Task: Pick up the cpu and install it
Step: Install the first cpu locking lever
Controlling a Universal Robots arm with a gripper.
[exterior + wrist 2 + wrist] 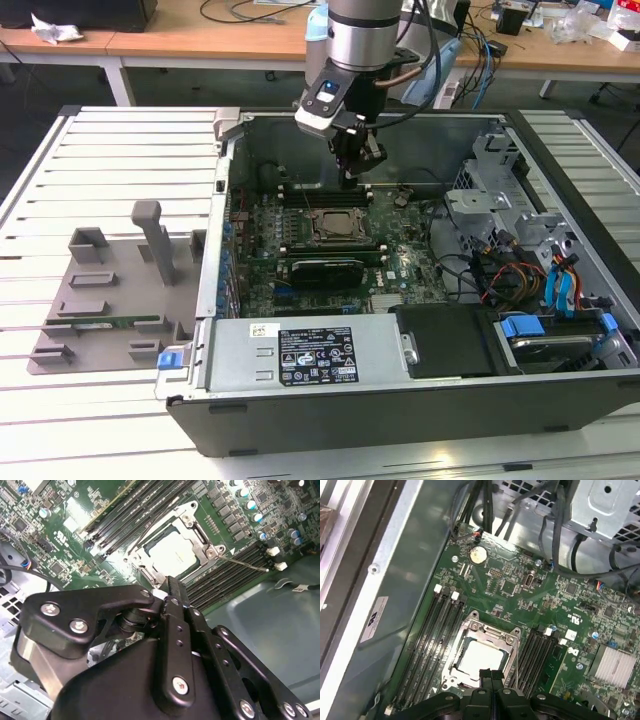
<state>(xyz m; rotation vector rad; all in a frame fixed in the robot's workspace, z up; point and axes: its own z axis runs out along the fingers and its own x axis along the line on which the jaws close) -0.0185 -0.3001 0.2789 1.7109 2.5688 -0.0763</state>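
The cpu (480, 657) is a silver-grey square lying flat inside the metal frame of the socket (470, 627) on the green motherboard (520, 600). It also shows in the second wrist view as the cpu (170, 555) and in the exterior view as the cpu (335, 225). My gripper (350, 180) hangs above the board, just behind the socket toward the case's rear wall. In both wrist views its black fingers (490, 677) are pressed together with nothing between them. The gripper (170, 587) is clear of the chip.
Black memory slots (432, 635) flank the socket. The open case's wall (395, 580) runs close by. A drive cage and cables (520, 250) fill the exterior view's right, and a power supply (310, 350) sits in front. A grey fixture plate (110, 290) lies outside the case.
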